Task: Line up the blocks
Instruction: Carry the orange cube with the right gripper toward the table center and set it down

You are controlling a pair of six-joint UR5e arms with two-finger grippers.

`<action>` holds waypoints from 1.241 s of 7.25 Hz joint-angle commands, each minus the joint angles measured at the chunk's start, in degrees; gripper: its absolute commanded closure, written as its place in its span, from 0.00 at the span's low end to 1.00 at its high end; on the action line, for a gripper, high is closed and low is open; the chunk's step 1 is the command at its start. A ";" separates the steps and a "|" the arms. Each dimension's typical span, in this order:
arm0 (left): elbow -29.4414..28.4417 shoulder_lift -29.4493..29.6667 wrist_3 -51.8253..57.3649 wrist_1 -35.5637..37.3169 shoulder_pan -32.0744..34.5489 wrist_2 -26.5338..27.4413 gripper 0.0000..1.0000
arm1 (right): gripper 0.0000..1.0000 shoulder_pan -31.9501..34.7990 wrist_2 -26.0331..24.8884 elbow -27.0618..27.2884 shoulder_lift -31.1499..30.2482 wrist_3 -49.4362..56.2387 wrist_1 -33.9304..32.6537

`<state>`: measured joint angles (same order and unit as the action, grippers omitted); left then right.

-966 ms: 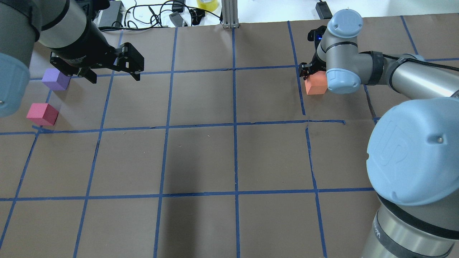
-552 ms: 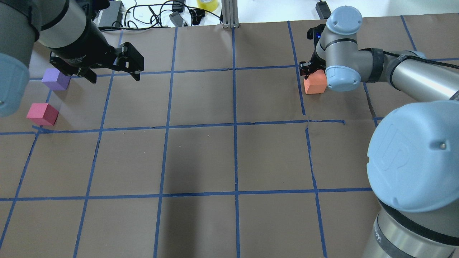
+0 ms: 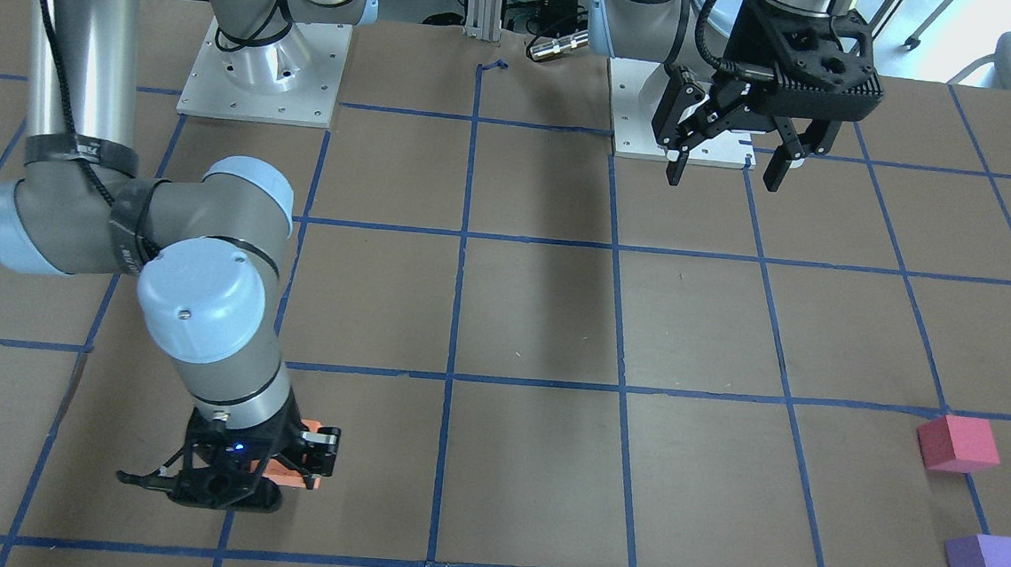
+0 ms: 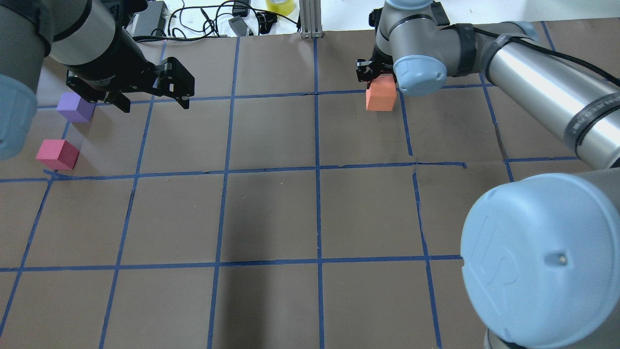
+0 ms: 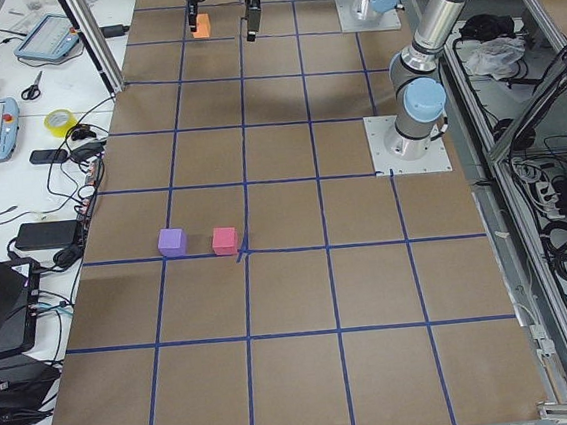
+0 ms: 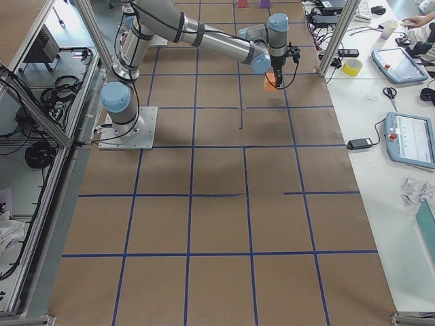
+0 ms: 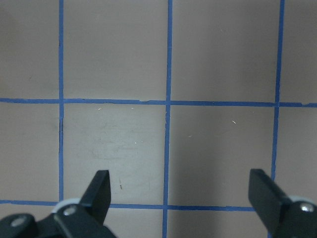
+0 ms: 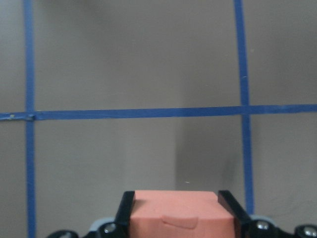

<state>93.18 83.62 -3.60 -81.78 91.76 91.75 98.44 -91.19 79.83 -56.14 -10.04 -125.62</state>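
My right gripper [image 4: 379,86] is shut on the orange block [image 4: 381,97], near the table's far edge and right of the middle. The wrist view shows the block [image 8: 181,218] clamped between both fingers, well above the brown paper. The pinkish-red block [image 4: 57,154] and the purple block [image 4: 75,106] lie close together at the far left, also seen in the front view as pinkish-red [image 3: 957,444] and purple [image 3: 988,565]. My left gripper [image 4: 155,104] is open and empty, hovering to the right of the purple block.
Blue tape lines divide the brown paper table [image 4: 271,218] into squares. An aluminium post [image 4: 310,19], cables and a yellow tape roll [image 4: 281,5] sit beyond the far edge. My right arm's elbow [image 4: 542,261] covers the near right corner.
My right arm has carried the orange block leftward along the far side, across a blue line toward the table's middle. The left arm, the pinkish-red block and the purple block have not moved.
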 commanded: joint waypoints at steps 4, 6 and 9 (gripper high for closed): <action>0.07 -0.13 0.00 -0.05 0.00 0.00 0.00 | 1.00 12.90 3.22 -7.76 11.12 -11.11 -3.75; -0.10 0.14 0.00 -0.05 0.00 -0.08 0.00 | 0.26 13.54 3.22 -7.76 11.93 -11.59 -4.55; -0.01 3.12 0.52 -0.84 -0.70 -0.43 0.00 | 0.00 13.19 2.51 -7.59 7.03 -12.28 -1.58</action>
<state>93.10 85.27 -3.33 -82.43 91.41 91.54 111.82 -88.75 72.12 -46.55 -22.04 -128.87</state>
